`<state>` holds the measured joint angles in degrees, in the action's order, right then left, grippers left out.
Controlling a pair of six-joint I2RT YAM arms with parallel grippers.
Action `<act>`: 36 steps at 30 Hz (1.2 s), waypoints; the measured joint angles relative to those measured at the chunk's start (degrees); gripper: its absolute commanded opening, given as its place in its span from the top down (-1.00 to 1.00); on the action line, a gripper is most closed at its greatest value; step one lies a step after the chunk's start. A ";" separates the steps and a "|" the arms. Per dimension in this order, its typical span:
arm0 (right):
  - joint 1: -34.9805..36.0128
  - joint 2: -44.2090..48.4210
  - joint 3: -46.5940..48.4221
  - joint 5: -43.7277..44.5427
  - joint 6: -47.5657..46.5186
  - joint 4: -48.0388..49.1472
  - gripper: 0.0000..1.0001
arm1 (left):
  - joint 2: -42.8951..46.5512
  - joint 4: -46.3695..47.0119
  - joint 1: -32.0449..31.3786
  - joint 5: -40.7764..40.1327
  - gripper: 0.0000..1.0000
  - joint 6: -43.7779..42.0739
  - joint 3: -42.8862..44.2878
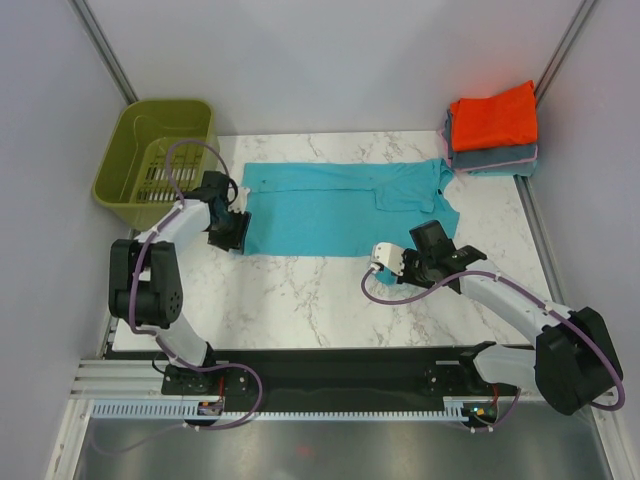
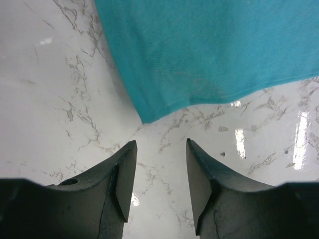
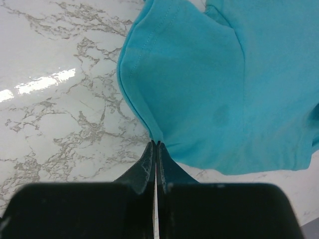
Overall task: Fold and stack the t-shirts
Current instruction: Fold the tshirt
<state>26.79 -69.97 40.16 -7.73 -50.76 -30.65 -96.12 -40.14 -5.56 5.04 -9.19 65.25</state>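
Note:
A teal t-shirt [image 1: 330, 210] lies spread flat across the marble table [image 1: 300, 300], collar towards the right. My left gripper [image 1: 236, 236] stands open just short of the shirt's lower left corner [image 2: 147, 118], with only bare marble between its fingers [image 2: 127, 174]. My right gripper [image 1: 432, 234] is shut, its tips [image 3: 156, 143] pinching the hem of the teal sleeve [image 3: 199, 84]. An orange-red folded t-shirt [image 1: 493, 117] lies on top of a grey-blue folded one [image 1: 497, 160] at the back right corner.
An olive-green plastic basket [image 1: 155, 150] stands at the back left, close behind my left arm. Grey walls close in the table on both sides. The black rail with the arm bases [image 1: 330, 378] runs along the near edge.

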 measured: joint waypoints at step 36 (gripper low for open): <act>-2.82 1.60 1.73 3.04 2.62 -0.35 1.00 | -5.68 1.09 0.31 -0.26 0.96 -0.44 2.01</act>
<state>23.97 -68.38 41.89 -4.69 -48.14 -31.00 -101.80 -39.05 -5.26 4.78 -9.63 67.26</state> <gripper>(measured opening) 0.007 0.026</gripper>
